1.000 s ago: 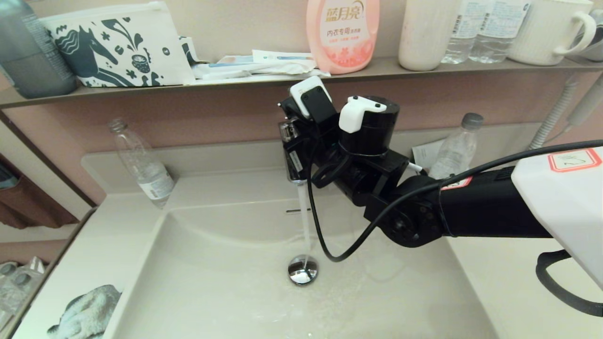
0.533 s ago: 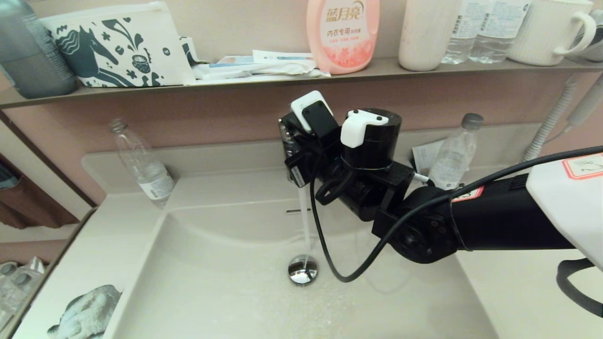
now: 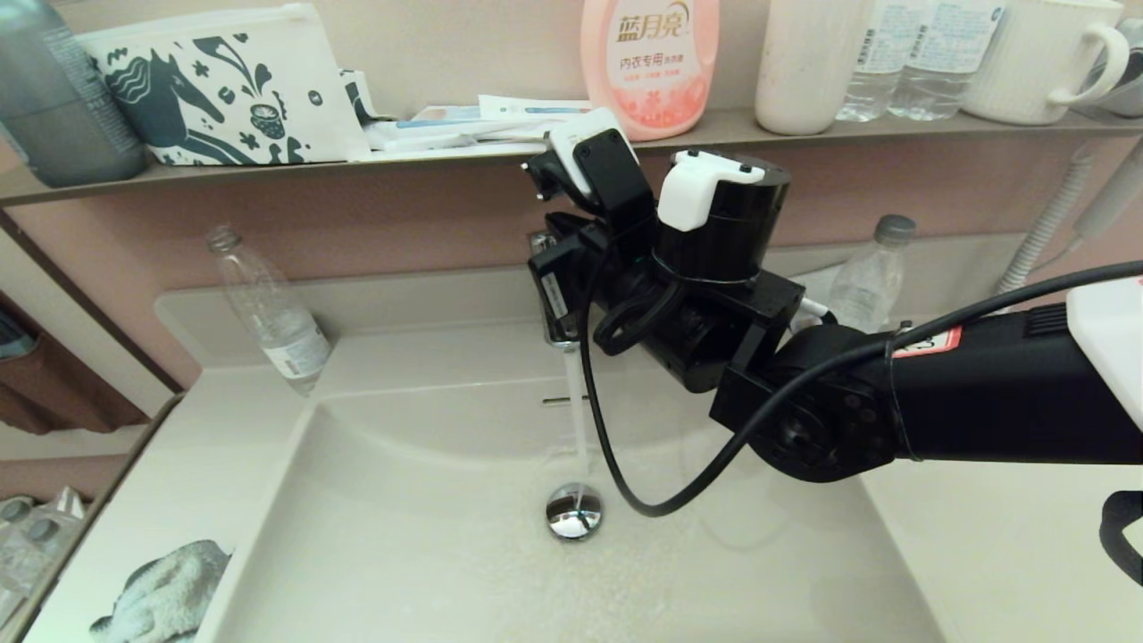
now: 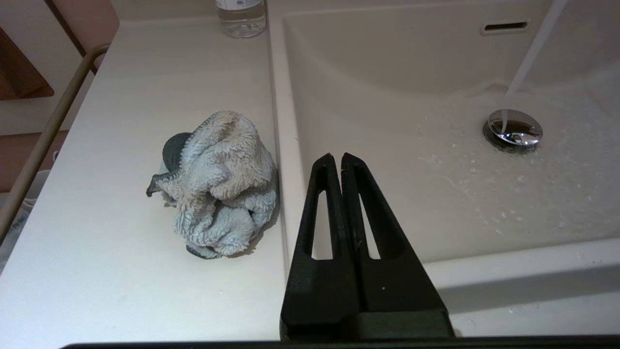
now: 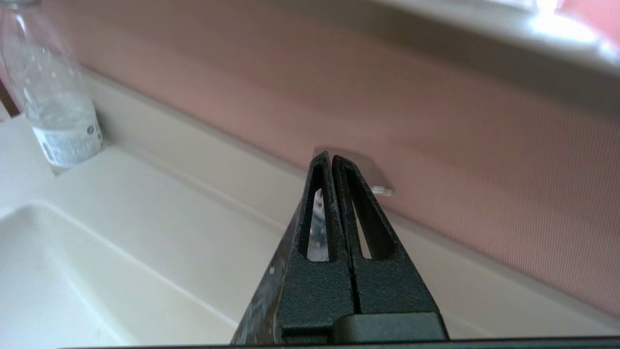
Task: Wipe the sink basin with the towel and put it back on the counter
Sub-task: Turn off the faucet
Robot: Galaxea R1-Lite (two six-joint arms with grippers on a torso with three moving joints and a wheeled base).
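Barely begun: towel point(image 4: 215, 182) bunched on desk point(image 4: 121, 271) left of sink basin point(image 4: 387, 72); water running. Right tool point(image 5: 331, 160) pressed closed, empty, at the far tap; left tool point(image 4: 336, 159) likewise closed, empty; wiping and return remaining.

A home bathroom, cream sink basin point(image 3: 429, 500) under a running tap point(image 3: 558, 308), pink laundry detergent bottle point(image 3: 650, 62), mug point(image 3: 1040, 54) and horse-print pouch point(image 3: 223, 89) on the shelf point(image 3: 268, 165) above
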